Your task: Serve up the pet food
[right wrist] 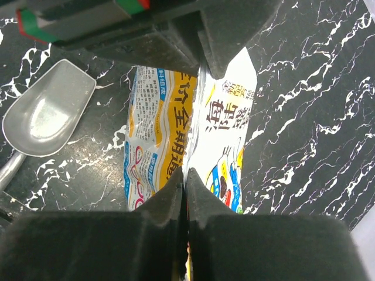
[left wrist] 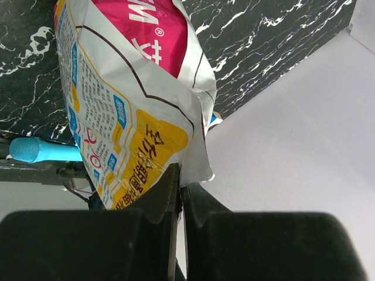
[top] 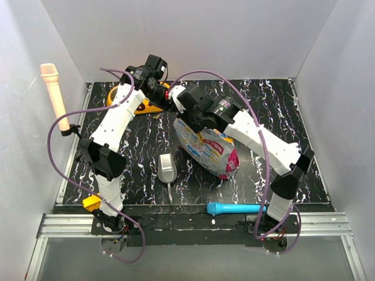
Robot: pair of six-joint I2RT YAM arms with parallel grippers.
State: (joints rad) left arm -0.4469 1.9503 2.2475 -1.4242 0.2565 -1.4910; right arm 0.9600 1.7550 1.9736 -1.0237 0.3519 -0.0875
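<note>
Scoop (top: 166, 168) lies near front, just beside pouch (top: 211, 149). Right gripper (right wrist: 186, 190) clamped on pouch top edge, left gripper (left wrist: 180, 178) pinching same edge opposite. Pet food unseen, likely inside. Opening step. Next: pull apart. Bowl (top: 153, 108) beyond.

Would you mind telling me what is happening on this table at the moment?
Both arms are working on the printed pet food pouch. The left gripper and the right gripper are each shut on the pouch's edge, facing one another at close range. The grey scoop lies empty on the table beside the pouch, and the orange bowl sits at the far side by the left arm. No kibble is visible, so nothing is served yet.
</note>
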